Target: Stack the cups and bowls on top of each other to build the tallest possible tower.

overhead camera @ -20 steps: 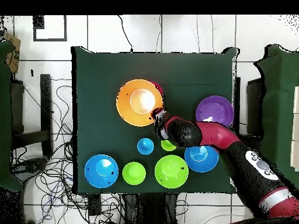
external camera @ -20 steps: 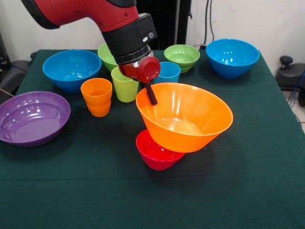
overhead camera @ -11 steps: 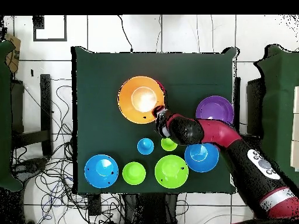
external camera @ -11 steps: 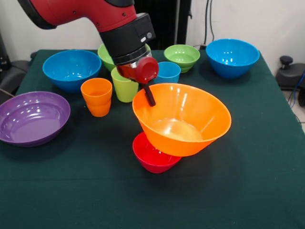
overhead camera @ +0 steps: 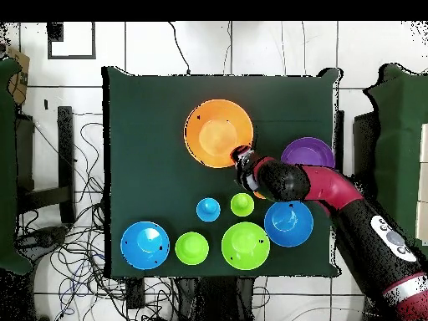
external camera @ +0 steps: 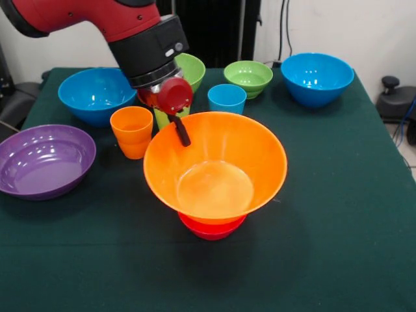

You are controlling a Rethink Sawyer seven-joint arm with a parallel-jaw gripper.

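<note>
the gripper [external camera: 181, 132] is clamped on the far-left rim of the big orange bowl [external camera: 215, 170], one dark finger [external camera: 181, 131] showing inside the wall; the orange bowl is held above the small red bowl [external camera: 212, 227], of which only the lower part shows beneath it; the red bowl stands near the middle of the green table [external camera: 338, 214], toward the front edge in the front view; in the overhead view the orange bowl [overhead camera: 218, 133] hides the red one entirely, and the gripper [overhead camera: 240, 156] meets its rim on the side toward the arm [overhead camera: 334, 191];

remaining pieces, front view: wide purple bowl [external camera: 44, 160] at the left edge; large blue bowl [external camera: 97, 94] behind it; orange cup [external camera: 132, 132] just left of the gripper; lime green cup [external camera: 164, 117] mostly hidden behind the wrist; large green bowl [external camera: 188, 69] partly behind the arm; blue cup [external camera: 227, 99] upright behind the orange bowl; small green bowl [external camera: 247, 78] beyond it; second blue bowl [external camera: 316, 78] at the far right corner; all of these stand apart from those two bowls, none nested;

overhead view confirms the row along the robot's side of the table.
</note>
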